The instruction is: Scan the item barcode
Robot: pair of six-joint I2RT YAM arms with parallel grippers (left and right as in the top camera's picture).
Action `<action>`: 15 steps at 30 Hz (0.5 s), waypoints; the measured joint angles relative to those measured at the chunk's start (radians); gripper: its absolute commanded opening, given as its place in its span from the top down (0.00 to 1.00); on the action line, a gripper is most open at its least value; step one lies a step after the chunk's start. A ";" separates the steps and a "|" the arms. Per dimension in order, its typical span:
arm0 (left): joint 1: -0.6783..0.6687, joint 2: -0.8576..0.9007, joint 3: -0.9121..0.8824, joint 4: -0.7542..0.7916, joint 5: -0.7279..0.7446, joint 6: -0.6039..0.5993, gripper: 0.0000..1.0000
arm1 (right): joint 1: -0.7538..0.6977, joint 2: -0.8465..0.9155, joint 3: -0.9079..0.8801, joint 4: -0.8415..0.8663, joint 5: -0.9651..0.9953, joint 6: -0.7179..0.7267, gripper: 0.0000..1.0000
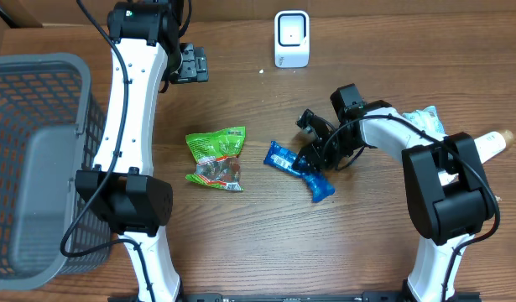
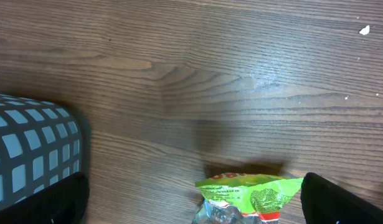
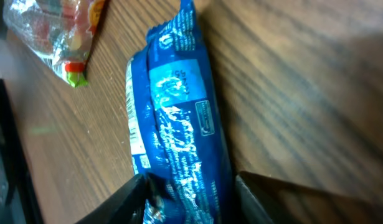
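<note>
Now the blue packet (image 3: 175,112) lies flat on the table (image 1: 241,252), with the right tool (image 3: 188,202) set around its middle; I cannot tell if it pinches. The left tool (image 1: 190,64) is wide apart, holding nothing. Grabbed at its middle, the shiny wrapper could slip out or twist, hiding the barcode from the white scanner (image 1: 291,38).

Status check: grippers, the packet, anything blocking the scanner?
Left gripper open, holding nothing. Right gripper straddles blue packet, grip unconfirmed; packet flat on table. Path to scanner bare; green bag off aside.
</note>
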 measured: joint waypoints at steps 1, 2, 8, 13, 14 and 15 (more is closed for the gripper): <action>0.000 0.000 0.000 0.000 0.000 0.000 0.01 | 0.001 0.000 -0.004 -0.006 0.004 0.014 0.76; 0.000 0.000 0.000 0.000 0.000 0.000 0.00 | 0.001 0.001 -0.007 -0.010 0.005 0.019 0.80; 0.000 0.000 0.000 0.000 0.000 0.000 0.00 | -0.004 0.009 -0.006 -0.040 0.000 0.113 0.96; 0.000 0.000 0.000 0.000 0.000 0.000 0.01 | -0.027 0.021 0.066 -0.188 0.009 0.194 0.96; 0.000 0.000 0.000 0.000 0.000 0.000 0.00 | -0.036 0.025 0.093 -0.221 0.001 0.205 0.96; 0.000 0.000 0.000 0.000 0.000 0.000 0.00 | -0.046 0.027 0.122 -0.244 -0.009 0.213 0.96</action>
